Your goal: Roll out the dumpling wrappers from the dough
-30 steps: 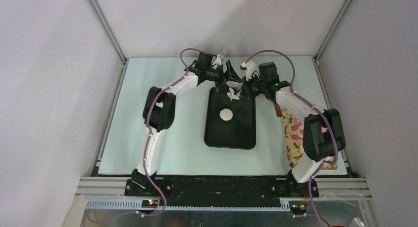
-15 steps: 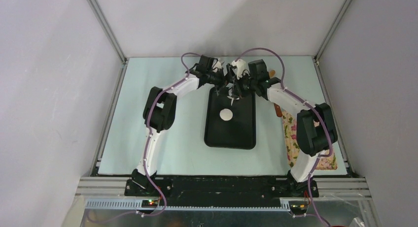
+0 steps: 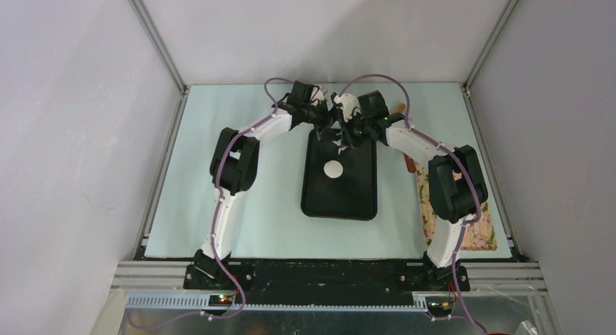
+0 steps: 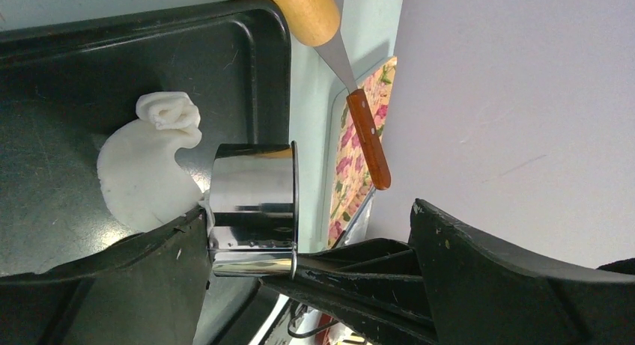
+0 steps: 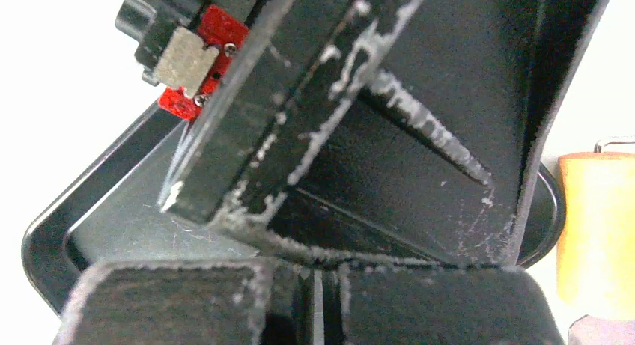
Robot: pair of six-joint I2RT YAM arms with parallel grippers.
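1. The left gripper (image 3: 325,120) is out at the tray's far end with its jaws spread wide. The steel cup (image 4: 253,209) is held by the right gripper's fingertips.
2. The dough (image 4: 138,180) is a flattened white lump with a curled scrap at its edge. It lies on the black tray (image 4: 247,53) just beside the cup, right by that open gripper. A round white disc (image 3: 333,169) sits mid-tray, nearer the arm bases.
3. The right gripper (image 5: 314,281) sits in close from the other side. Its fingers are pressed together and streaked white, with the steel cup's thin wall between them.
4. Here's the key: the rolling pin (image 4: 299,12) lies just off the tray's far right corner, so the right arm looks nearer. I cannot tell its long axis, since only one end shows.
5. Furthest right, a wooden-handled blade (image 4: 367,139) lies at the edge of the floral cloth (image 4: 346,180).
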